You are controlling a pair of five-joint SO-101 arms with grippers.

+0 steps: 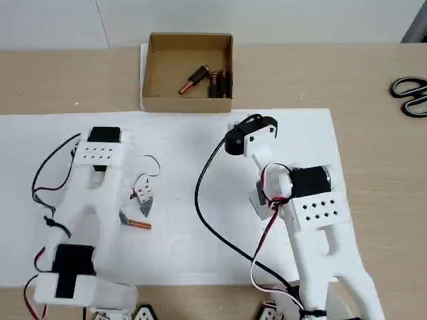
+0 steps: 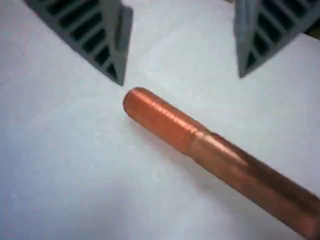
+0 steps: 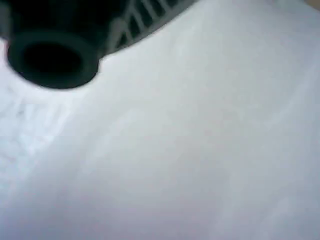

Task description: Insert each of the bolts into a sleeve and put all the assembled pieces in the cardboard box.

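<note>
Shiny copper-orange bolt (image 2: pixel 215 155), ribbed grey left gripper (image 2: pixel 180 79), black sleeve (image 3: pixel 52 62), brown cardboard box (image 1: pixel 187 105), white paper sheet (image 1: pixel 187 247), pale tan table (image 1: pixel 67 73), white arms (image 1: pixel 100 155), black and red wires (image 1: pixel 197 193), black scissors (image 1: pixel 410 93)

I see a big white sheet of paper (image 1: pixel 187 140) lying flat right under the left jaws and the right jaws, and it sits on a brown wooden table (image 1: pixel 67 73). A pair of black scissors (image 1: pixel 410 95) lies on the bare wood, well away from the right jaws, out past the paper's edge. Behind the table, far from both, is a white wall (image 1: pixel 200 17).
</note>
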